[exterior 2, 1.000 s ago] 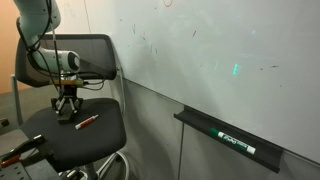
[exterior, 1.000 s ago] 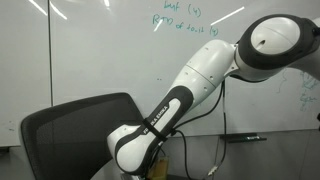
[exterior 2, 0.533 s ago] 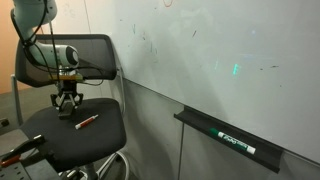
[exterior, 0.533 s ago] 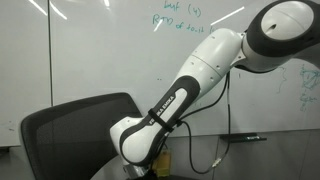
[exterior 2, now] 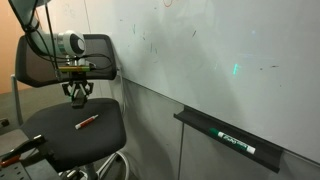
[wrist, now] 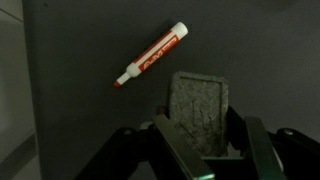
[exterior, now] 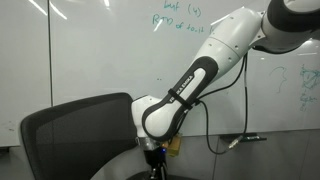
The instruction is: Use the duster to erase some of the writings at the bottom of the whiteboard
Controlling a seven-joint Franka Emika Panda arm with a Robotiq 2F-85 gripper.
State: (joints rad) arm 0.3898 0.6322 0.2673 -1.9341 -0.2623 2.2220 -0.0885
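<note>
- The duster [wrist: 200, 108] sat in the lower middle of the wrist view, grey felt face showing. Its long axis seemed to run up the frame away from the wrist, though its lower end was hidden.
- Your claw [wrist: 200, 128] had its two fingers drawn in against the duster's sides and gripped it. Nothing else was in its hold.
- The writings [exterior 2: 142, 44] were faint short strokes in the upper middle of an exterior view, on the whiteboard [exterior 2: 200, 70]. They lay up and to the right of the claw [exterior 2: 78, 93], which hung at the left of that frame, well apart from the board.
- I judged that the next move turned on that gap. The duster had to travel rightward and up to the board, with its felt turned to face the surface.
- A red marker [wrist: 152, 55] lay slantwise on the seat [exterior 2: 55, 140], toward the upper left of the duster in the wrist view and clear of it.
- The chair's backrest [exterior 2: 100, 45] stood just behind the claw, between it and the board's left part. Your way rightward to the writings was clear of it.
- The ledge [exterior 2: 228, 140] jutted out at the lower right under the board, an edge to keep off on low strokes. The room above the seat was open.
</note>
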